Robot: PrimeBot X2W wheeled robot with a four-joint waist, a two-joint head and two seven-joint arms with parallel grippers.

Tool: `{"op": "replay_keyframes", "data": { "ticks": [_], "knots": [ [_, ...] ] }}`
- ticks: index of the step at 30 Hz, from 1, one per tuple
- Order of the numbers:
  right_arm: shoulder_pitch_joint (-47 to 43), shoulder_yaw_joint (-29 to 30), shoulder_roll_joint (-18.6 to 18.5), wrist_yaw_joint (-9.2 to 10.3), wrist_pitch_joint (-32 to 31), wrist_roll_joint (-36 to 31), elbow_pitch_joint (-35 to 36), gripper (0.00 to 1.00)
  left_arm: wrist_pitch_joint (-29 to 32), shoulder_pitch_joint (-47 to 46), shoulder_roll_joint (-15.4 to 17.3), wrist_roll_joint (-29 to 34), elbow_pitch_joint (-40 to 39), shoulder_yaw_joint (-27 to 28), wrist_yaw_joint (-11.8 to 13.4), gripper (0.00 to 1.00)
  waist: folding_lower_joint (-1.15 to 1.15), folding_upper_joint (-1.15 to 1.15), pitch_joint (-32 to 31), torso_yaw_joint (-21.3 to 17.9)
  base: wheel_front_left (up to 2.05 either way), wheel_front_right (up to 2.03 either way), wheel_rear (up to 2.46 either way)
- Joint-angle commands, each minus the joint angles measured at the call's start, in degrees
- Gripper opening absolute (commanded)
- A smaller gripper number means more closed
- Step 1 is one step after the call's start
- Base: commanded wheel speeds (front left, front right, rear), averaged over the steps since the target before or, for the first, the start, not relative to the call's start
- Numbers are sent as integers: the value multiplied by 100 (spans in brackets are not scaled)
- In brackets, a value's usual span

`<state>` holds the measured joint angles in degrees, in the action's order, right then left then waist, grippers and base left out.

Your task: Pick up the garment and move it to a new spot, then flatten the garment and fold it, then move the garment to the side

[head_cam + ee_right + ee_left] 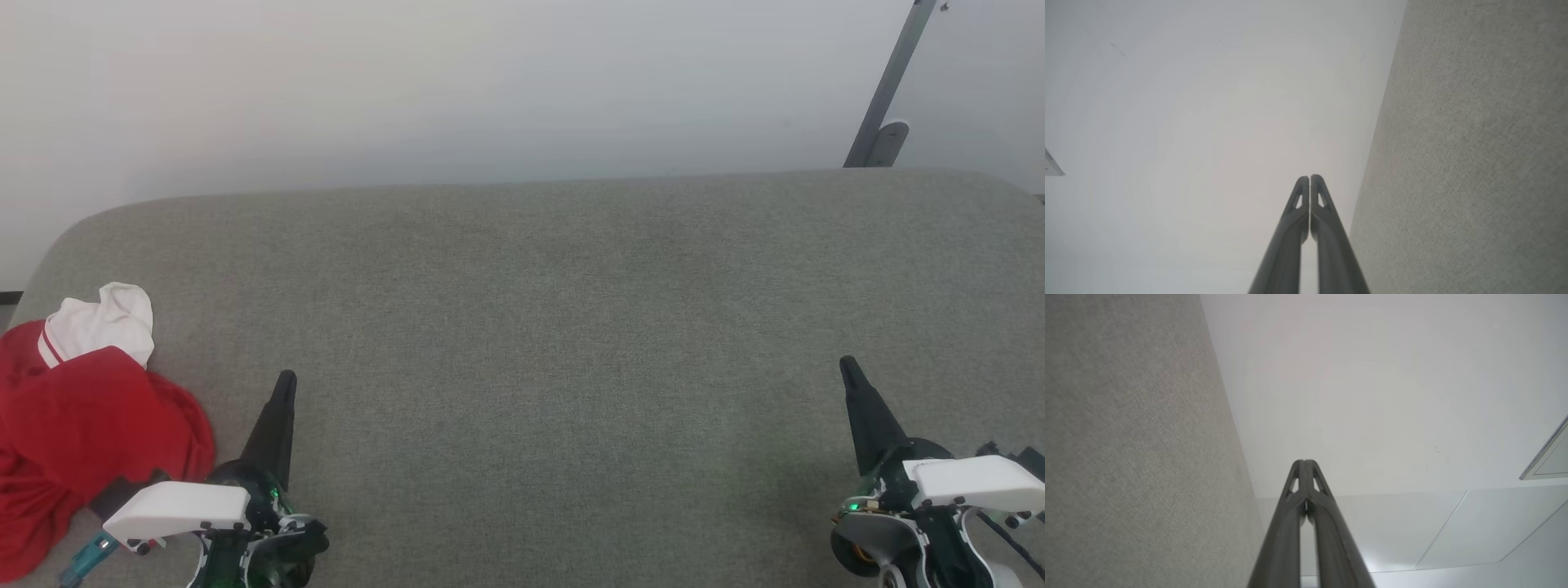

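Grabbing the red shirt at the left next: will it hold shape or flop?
Likely floppy: the shirt lies crumpled in soft folds, so it should drape from a pinch. Probably light, being thin cloth. Pushed, it would likely bunch on the textured grey surface, not slide.

The tabletop (531, 327) is seen from above in the head view, which is aimed forward and down, with the wall (408, 82) taken in beyond the far edge. The left gripper (286, 380) and right gripper (847, 363) are caught near its lower corners. The left wrist view is taken low and close, along the left gripper (1304, 462) toward the wall (1372, 396). It is rolled sideways, so the tabletop (1126, 457) stands at its left. The right wrist view is mirrored, with the tabletop (1474, 163) at its right and the wall (1188, 122) past the right gripper (1309, 177). Tabletop and wall are shared by all three views.
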<state>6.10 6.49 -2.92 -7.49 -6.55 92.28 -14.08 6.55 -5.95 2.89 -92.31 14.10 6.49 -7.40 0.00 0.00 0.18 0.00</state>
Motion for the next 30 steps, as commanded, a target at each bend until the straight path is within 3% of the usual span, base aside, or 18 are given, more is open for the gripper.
{"op": "replay_keyframes", "data": {
  "ticks": [1,26,27,30],
  "knots": [
    [28,5,20,0,-7,27,13,0,10,-67,-14,-20,-4,-2,-18,0,0,0,0,0,0,0,0],
    [28,6,20,0,-8,27,13,0,11,-67,-14,-20,-4,-2,-18,0,0,0,0,0,0,0,0],
    [0,0,0,0,0,-1,1,100,-1,0,0,0,-1,0,0,100,0,0,0,0,0,0,0],
    [-89,-18,7,1,4,-4,-123,100,-6,81,-11,1,108,-3,8,100,0,0,0,0,0,0,0]
  ]
}}
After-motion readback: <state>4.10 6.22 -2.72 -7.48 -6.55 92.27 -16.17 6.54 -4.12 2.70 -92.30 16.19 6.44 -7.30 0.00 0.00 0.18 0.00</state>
